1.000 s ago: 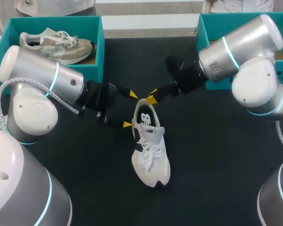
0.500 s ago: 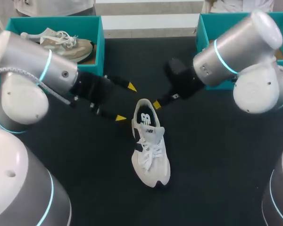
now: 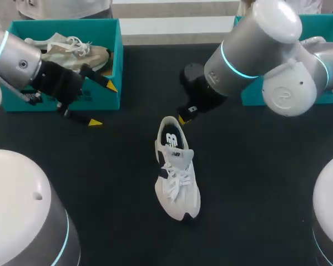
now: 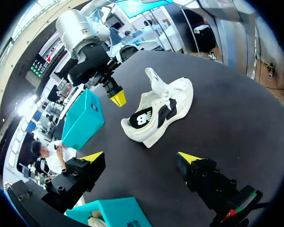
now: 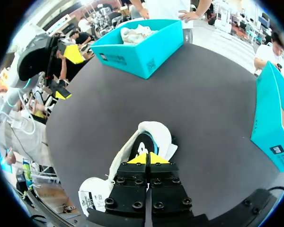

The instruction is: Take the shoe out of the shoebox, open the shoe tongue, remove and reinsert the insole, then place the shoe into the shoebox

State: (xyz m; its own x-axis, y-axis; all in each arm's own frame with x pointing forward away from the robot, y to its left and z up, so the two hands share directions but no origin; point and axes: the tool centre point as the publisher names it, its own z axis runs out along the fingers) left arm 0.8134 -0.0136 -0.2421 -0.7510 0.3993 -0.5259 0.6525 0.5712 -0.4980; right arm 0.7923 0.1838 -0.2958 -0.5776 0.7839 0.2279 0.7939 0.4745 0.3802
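Shoe (image 3: 177,183) is out of the box, sole down mid tabletop (image 3: 255,183), heel at 12, toe at 6 in the head view. Tongue (image 3: 180,157) looks pulled up and the dark insole (image 3: 172,139) shows in the collar, so I'd call this the insole step. Can't tell if it's pre-pull or already reseated.

Right gripper (image 3: 182,118) sits at the heel, 12 o'clock of the shoe, jaws clenched tip to tip with nothing visible between them. Left gripper (image 3: 101,104) is well apart at 10 o'clock, by the left shoebox (image 3: 102,98) front wall, jaws released and empty.

If pulling: right jaws must spread and get 1 tip under the insole's heel edge. Left should pin the toe, or the shoe will likely drag.

Room: open tabletop at 3, 6 and 9 of the shoe. Left shoebox holds 1 beige shoe (image 3: 66,54). Right shoebox (image 3: 240,33) at 2 is mostly hidden behind the right arm, so mind its near wall on any lift.
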